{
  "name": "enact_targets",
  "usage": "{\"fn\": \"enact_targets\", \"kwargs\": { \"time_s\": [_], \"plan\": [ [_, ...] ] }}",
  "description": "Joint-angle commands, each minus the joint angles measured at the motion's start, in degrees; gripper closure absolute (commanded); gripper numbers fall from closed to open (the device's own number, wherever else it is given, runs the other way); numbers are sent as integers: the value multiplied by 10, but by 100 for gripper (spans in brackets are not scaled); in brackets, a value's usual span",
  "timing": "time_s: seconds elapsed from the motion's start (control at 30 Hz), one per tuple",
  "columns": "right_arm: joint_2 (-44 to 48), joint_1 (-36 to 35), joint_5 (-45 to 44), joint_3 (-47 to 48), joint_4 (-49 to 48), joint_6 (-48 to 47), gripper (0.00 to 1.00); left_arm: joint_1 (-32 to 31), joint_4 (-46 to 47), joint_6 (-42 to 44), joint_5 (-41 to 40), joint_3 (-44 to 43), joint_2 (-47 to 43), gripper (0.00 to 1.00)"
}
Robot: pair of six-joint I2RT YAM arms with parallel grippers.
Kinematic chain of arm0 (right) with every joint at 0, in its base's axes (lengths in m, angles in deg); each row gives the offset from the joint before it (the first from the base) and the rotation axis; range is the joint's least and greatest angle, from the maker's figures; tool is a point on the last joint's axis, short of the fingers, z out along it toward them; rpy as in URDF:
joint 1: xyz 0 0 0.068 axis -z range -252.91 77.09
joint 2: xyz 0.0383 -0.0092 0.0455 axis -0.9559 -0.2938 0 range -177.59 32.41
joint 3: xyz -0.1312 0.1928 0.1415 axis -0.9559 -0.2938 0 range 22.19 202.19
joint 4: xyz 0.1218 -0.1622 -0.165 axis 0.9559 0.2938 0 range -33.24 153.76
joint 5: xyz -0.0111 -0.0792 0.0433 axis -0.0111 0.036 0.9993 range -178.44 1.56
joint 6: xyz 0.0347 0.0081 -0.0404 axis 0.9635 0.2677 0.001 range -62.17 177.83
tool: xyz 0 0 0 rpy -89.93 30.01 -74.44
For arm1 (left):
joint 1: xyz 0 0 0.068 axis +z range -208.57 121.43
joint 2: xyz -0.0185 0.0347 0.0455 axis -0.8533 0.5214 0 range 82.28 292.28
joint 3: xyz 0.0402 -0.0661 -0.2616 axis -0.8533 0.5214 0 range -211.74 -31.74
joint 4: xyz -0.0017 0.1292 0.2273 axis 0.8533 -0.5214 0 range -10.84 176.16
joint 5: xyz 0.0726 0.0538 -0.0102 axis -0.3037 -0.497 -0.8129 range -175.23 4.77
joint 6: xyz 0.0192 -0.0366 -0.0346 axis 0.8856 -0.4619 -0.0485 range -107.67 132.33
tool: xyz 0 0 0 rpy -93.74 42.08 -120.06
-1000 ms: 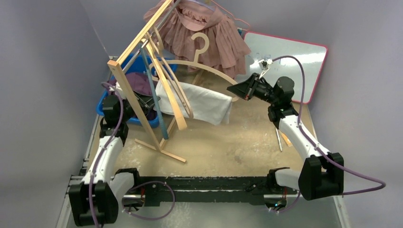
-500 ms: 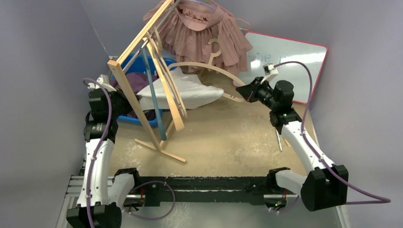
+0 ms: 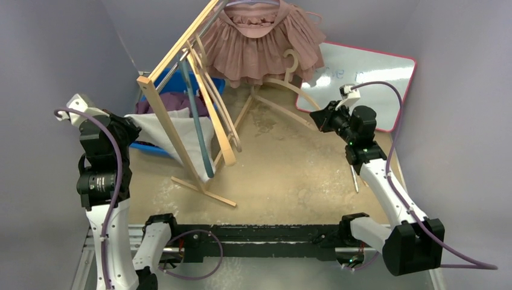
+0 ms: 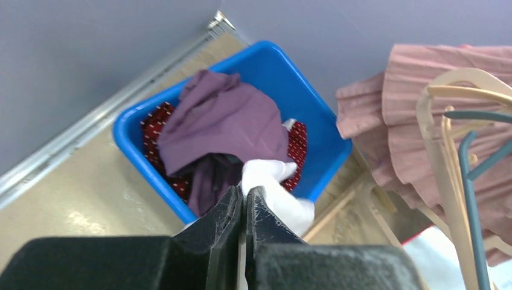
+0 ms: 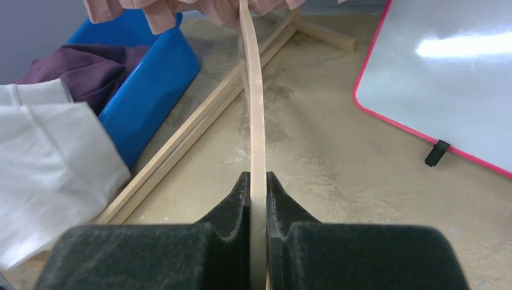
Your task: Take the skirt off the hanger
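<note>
Both pinching: my left hand has the skirt, well left of the hanger in my right hand.

I am seeing free room on the table from the centre down to 6 o'clock. At 10 o'clock the wooden rack is blocking the way, with the white skirt stretching across it and the blue bin sitting behind. The pink garment is hanging at 12 o'clock, the hanger is crossing at 1 o'clock, and the whiteboard is closing 2 o'clock.
</note>
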Motion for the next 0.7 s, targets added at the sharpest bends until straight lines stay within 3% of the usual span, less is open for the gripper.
{"fn": "enact_targets", "kwargs": {
  "time_s": [0.0, 0.37, 0.67],
  "plan": [
    [12, 0, 10, 13, -16, -16, 100, 2, -9, 40, -81, -44, 2, 100],
    [23, 0, 46, 23, -13, -14, 100, 0, 88, 34, 8, -93, 49, 100],
    [48, 0, 45, 28, 3, -20, 100, 1, 240, -75, 73, -65, 114, 100]
  ]
}}
